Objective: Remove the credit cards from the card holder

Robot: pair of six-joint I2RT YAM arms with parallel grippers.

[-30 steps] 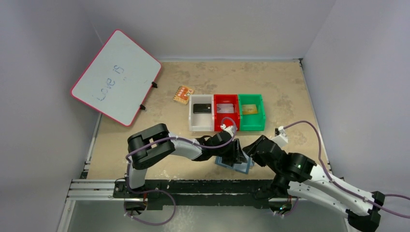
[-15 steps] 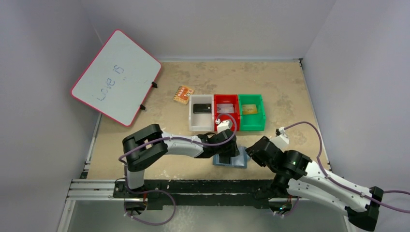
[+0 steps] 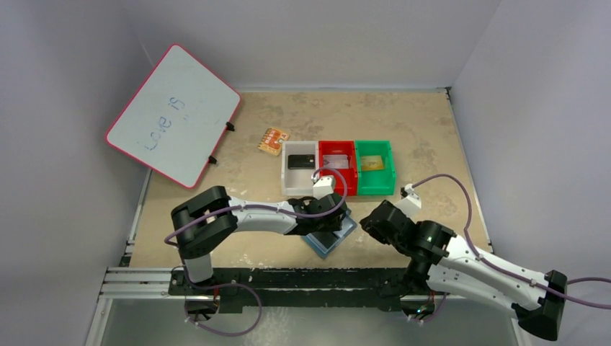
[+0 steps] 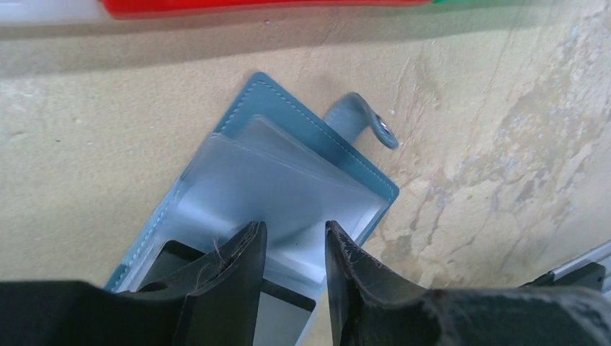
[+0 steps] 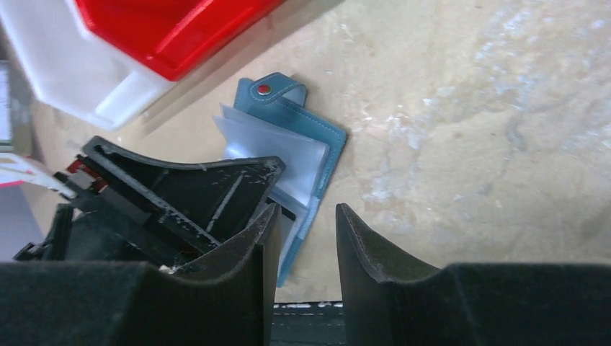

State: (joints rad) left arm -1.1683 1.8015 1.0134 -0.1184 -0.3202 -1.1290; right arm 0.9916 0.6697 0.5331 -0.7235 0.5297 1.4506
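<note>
The card holder lies spread open on the table, lower middle of the top view, just below the red bin. The left gripper hangs low over its clear sleeves, jaws parted and empty, likely to pin it flat. The right gripper sits beside, jaws released, placed to draw a card.

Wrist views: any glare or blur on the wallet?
Left wrist: wallet sharp, soft sheen on its clear sleeves, nothing blown out; near fingers slightly soft. Right wrist: wallet crisp, no glare. Top: even light, faint shadows.
</note>
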